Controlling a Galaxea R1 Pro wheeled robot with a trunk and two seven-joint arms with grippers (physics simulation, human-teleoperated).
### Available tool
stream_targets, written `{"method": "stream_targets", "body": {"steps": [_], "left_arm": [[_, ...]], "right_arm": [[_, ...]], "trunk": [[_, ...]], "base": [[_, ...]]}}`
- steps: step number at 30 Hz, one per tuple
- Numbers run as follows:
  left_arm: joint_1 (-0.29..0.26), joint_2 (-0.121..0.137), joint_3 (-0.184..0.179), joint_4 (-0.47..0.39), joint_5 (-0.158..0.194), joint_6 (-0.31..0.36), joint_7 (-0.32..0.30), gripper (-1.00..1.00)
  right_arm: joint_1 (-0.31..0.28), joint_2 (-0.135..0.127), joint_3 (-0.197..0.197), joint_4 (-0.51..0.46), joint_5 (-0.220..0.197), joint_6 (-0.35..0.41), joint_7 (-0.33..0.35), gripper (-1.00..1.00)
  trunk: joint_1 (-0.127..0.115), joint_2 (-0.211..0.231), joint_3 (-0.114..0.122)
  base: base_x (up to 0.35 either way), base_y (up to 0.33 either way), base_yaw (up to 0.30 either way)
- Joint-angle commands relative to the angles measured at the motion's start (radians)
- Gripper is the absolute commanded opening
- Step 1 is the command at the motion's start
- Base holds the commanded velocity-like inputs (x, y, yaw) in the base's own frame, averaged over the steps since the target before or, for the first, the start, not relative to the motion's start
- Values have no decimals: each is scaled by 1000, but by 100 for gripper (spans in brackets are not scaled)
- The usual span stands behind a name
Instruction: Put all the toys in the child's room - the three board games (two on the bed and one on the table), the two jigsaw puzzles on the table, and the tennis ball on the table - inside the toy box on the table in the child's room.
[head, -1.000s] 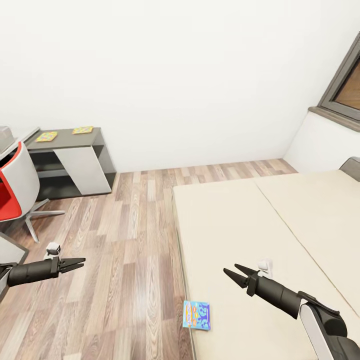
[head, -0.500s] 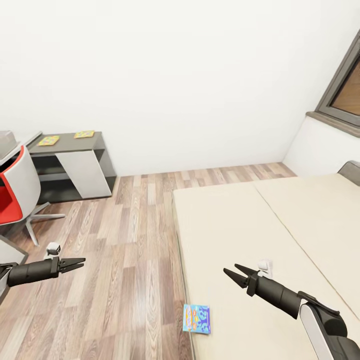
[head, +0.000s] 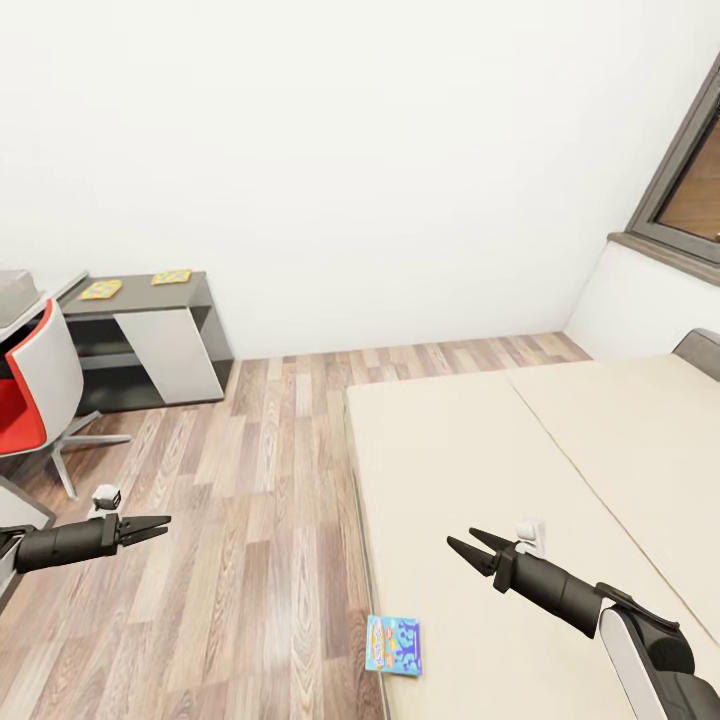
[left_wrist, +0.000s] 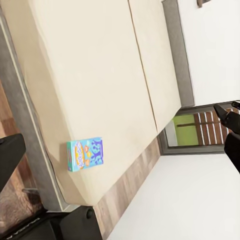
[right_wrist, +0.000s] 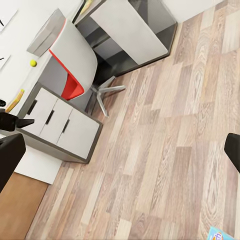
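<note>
The right pincer (head: 468, 544) hangs over the bed (head: 560, 450) with its two dark fingers spread wide and nothing between them; the left pincer (head: 160, 522) is held out over the wood-plank floor (head: 260, 520), its fingers also spread wide and likewise empty. A blue board game (head: 393, 645) lies flat at the mattress's near corner, right on the edge beside the floor, well apart from both pincers; its bright print is too small to read in the head view, and no clearer in the left wrist view (left_wrist: 86, 155). Across open floor, a red-and-white chair (head: 35, 385) stands partly cut off at the frame's side. Beyond it, two small colourful flat boxes (head: 101, 289) rest on a low dark cabinet (head: 150, 340). In the right wrist view a small yellow-green dot, probably the tennis ball (right_wrist: 33, 63), sits on the pale tabletop (right_wrist: 15, 75) behind the chair.
</note>
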Motion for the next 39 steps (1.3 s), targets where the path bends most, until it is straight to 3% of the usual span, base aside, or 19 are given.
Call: {"method": "stream_targets", "body": {"steps": [1, 39], "left_arm": [[-1, 0, 4, 0, -4, 11, -4, 100], [-1, 0, 4, 0, -4, 11, -3, 100]], "right_arm": [[-1, 0, 0, 0, -6, 7, 1, 100], [-1, 0, -1, 2, -6, 7, 1, 100]], "trunk": [[1, -2, 0], [1, -2, 56]], "base": [[0, 0, 0], [0, 0, 0]]}}
